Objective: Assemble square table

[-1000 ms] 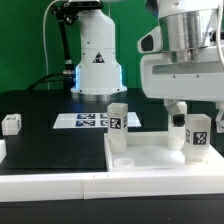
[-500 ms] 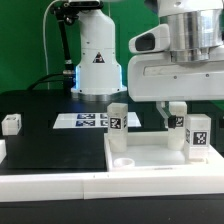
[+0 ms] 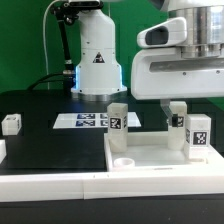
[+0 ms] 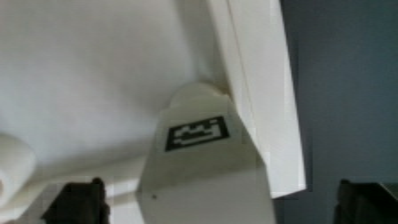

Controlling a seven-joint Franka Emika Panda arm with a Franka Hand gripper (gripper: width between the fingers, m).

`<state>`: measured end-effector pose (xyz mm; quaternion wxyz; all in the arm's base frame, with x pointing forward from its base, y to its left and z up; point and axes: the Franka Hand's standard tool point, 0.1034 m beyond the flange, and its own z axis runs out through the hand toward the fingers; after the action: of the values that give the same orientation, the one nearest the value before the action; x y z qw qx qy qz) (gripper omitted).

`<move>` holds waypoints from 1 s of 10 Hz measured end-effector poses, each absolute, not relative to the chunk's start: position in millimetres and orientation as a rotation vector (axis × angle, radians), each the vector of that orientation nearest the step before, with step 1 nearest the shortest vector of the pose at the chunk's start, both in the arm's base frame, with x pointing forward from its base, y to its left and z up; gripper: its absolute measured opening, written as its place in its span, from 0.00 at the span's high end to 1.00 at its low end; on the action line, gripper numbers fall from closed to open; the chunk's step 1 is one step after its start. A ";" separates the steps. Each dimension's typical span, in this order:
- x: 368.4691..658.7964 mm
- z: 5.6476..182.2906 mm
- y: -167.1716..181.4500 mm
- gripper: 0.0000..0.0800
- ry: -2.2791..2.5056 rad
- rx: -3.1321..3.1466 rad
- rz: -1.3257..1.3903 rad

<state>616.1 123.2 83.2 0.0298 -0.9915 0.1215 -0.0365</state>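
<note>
**benchwatcher:** ok so over the last second the arm's white wrist housing (image 3: 185, 65) has turned. More of its side faces us now, and it reaches further toward the exterior view's left. Nothing standing on the worktop (image 3: 40, 140) has shifted.

**tagnerd:** are the fingers (image 4: 79, 203) on anything?

**benchwatcher:** nope, they're spread. In the wrist view the two dark tips sit far apart with a tagged post (image 4: 199, 150) between them. There's a gap on each side, so they straddle it without pinching it. That post stands right at the raised edge of the slab (image 4: 89, 70), with dark worktop beyond the edge.

**tagnerd:** and where's the table itself?

**benchwatcher:** the slab lies flat on the worktop at the front, toward the exterior view's right. Three posts stand upright on it:
- The left post (image 3: 118, 122) is at the far corner on the exterior view's left.
- The front right post (image 3: 197, 136) has its tag facing us.
- The rear post (image 3: 178, 116) is just beside and behind that one, directly under the housing.

I can't say for sure which of those is the one in the wrist view.

**tagnerd:** anything else lying around?

**benchwatcher:** one small tagged piece (image 3: 12, 123) sits alone on the worktop, well off to the exterior view's left and apart from the slab. The marker board (image 3: 84, 120) lies flat behind the slab, in front of the arm's white base (image 3: 97, 55).
</note>
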 end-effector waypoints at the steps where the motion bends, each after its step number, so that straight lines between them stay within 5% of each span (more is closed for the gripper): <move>1: 616.2 83.1 122.7 0.35 0.376 -3.057 -0.113; 3: 616.3 82.8 121.2 0.64 0.378 -3.058 -0.112; 6: 616.3 82.7 120.7 0.64 0.422 -3.052 -0.111; 10: 616.3 82.0 119.9 0.64 1.043 -2.874 -0.101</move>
<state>616.3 119.9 82.0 0.0413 -0.9387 0.3406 -0.0329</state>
